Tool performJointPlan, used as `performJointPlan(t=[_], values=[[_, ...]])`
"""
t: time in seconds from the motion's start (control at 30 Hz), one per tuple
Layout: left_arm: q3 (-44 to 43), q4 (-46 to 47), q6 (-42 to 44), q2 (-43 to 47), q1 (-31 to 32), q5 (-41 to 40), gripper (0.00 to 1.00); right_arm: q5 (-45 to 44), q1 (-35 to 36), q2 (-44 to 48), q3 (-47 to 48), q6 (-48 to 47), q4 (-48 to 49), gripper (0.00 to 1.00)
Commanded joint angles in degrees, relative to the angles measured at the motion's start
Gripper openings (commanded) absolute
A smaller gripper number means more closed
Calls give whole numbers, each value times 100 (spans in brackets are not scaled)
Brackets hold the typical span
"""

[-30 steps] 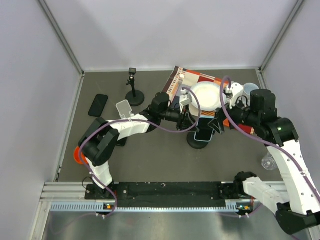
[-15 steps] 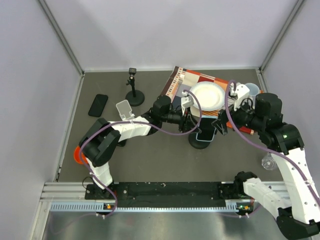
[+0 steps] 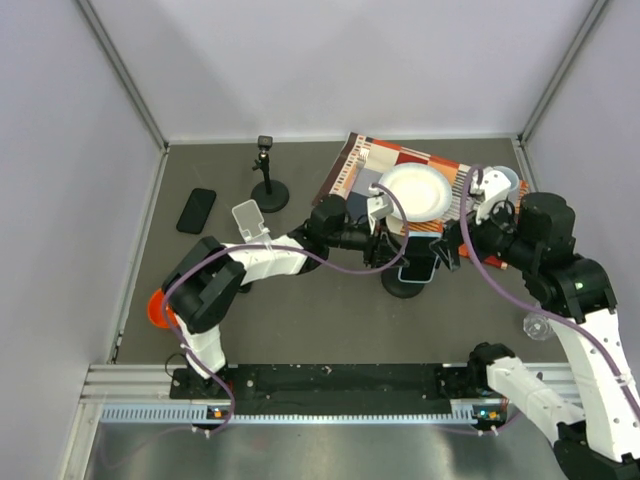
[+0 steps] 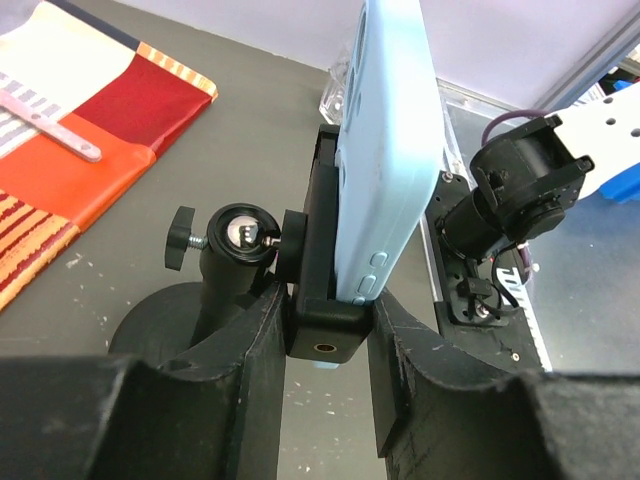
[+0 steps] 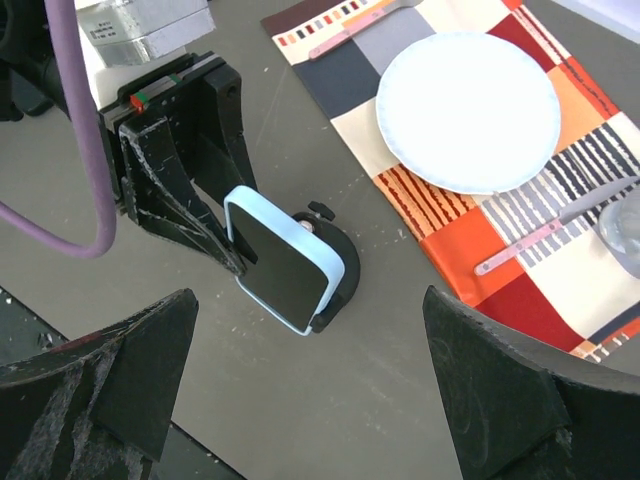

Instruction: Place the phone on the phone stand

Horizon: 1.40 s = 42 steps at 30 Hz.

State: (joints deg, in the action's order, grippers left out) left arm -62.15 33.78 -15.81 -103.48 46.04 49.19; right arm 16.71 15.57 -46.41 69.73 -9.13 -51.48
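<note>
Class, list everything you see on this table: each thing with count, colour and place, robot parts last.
phone: one, light blue case, upright in the clamp stand.
clamp stand: one, black, centre.
phone stand: one, white, left of centre, empty.
second phone: one, black, far left.
pole stand: one, black, back left.
placemat: one, orange-red patchwork, back right.
plate: one, white, on placemat.
cutlery: two pieces, pale, flanking plate.
cup: one, pale, by placemat.
glass: one, clear, right edge.
round object: one, orange, under left arm.
left gripper: one, black, closed on clamp stand.
right gripper: one, black, open, facing phone.
</note>
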Motion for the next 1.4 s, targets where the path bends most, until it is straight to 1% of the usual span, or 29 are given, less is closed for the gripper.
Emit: performJointPlan(t=[0.0, 0.13, 0.2, 0.27, 0.37, 0.5, 0.67, 0.7, 0.73, 0.8, 0.83, 0.87, 0.93, 0.97, 1.07, 1.13, 1.23, 1.27, 1.3, 1.33, 1.37], values=[[-385, 673, -79, -321, 89, 12, 0, -387, -11, 334, -21, 341, 358, 95], [-877, 990, -352, -725, 98, 126, 0, -1036, -28, 668, 49, 552, 411, 96], [-1254, 938, -361, -970, 124, 161, 0, -1292, -28, 756, 75, 683, 411, 97], [-1605, 885, -413, -1138, 133, 222, 0, -1749, -28, 905, 67, 867, 455, 99], [-1913, 824, -466, -1411, 133, 337, 0, -2355, -19, 1098, 14, 1148, 525, 99], [-2108, 814, -502, -1675, 133, 381, 0, -2313, -28, 1362, -48, 1132, 710, 99], [-2135, 578, -406, -1632, 107, 372, 0, -2190, -28, 1398, -39, 1089, 763, 99], [-2126, 412, -396, -1597, 89, 372, 12, -2146, -28, 1372, -39, 1088, 771, 99], [-2108, 384, -387, -1544, 80, 381, 21, -2041, -28, 1354, -48, 1080, 771, 99], [-1942, 322, -422, -1281, 11, 399, 44, -1961, -19, 1328, -91, 1106, 780, 99], [-1854, 340, -440, -1158, -16, 381, 74, -1909, -28, 1302, -109, 1123, 789, 99], [-1688, 314, -431, -896, -34, 320, 87, -1900, -19, 1267, -118, 1202, 798, 99], [-1564, 235, -440, -657, -130, 311, 98, -1899, -28, 1240, -162, 1360, 868, 99], [-1511, 130, -371, -447, -165, 267, 98, -1899, -28, 1223, -179, 1587, 886, 99], [-1336, -82, -325, -16, -262, 197, 98, -1698, -28, 1187, -250, 1765, 991, 99], [-1169, -47, -448, 257, -367, 179, 98, -1243, -37, 1161, -302, 1774, 1061, 99], [-651, -222, -616, 959, -561, 4, 98, -916, -28, 1134, -416, 1669, 1158, 99], [-406, -405, -572, 1353, -622, -58, 98, -872, -11, 1134, -452, 1634, 1193, 99], [-264, -781, -528, 1583, -736, -128, 98, -836, -19, 1117, -565, 1625, 1246, 99], [-115, -1029, -485, 1820, -798, -433, 98, -766, -19, 1073, -618, 1642, 1290, 99], [122, -1310, -371, 2284, -851, -593, 98, -696, 33, 1029, -654, 1703, 1394, 99]])
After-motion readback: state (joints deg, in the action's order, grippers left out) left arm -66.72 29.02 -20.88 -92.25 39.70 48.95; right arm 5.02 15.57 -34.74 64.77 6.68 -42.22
